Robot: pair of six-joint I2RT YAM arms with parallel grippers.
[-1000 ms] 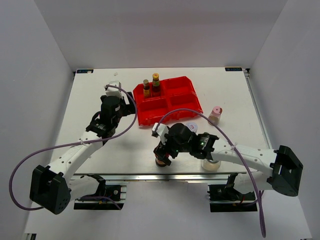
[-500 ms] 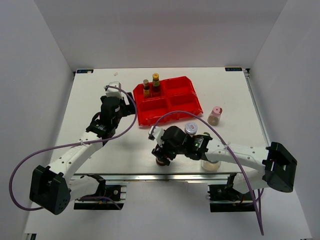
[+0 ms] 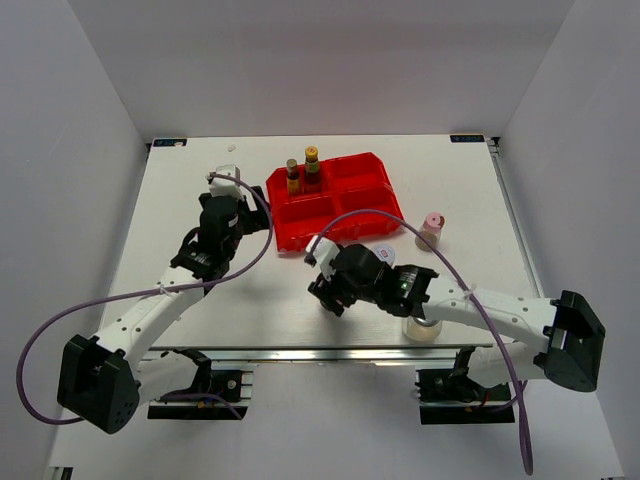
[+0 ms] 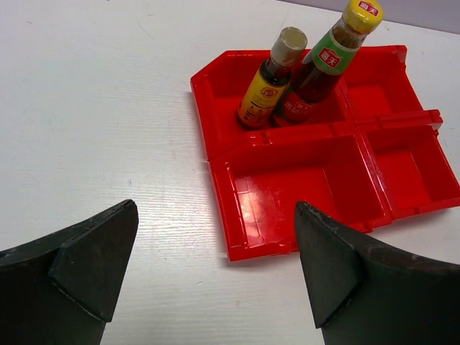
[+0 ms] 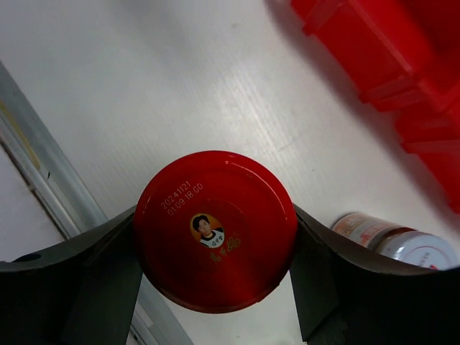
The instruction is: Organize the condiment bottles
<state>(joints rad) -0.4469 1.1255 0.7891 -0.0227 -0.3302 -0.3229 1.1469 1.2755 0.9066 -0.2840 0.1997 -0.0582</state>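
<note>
Risk: right pincer [image 5: 215, 248] pinches red-lidded jar [image 5: 215, 215] at its round sides, near front edge of desk [image 5: 144, 86], short of red tray [image 5: 374, 50]. Smooth jar may slip; silver-lidded jar [image 5: 402, 248] standing nearby could get knocked. Left pincer [image 4: 214, 237] spread.

A red four-compartment tray [image 4: 302, 180] was set on a white table [image 4: 108, 108]. A yellow-capped bottle [image 4: 323, 68] and a tan-capped bottle [image 4: 269, 83] were stood side by side in its far left compartment. The dark fingers [image 4: 79, 273] of the left gripper [image 4: 215, 208] were held wide apart in the foreground.
</note>
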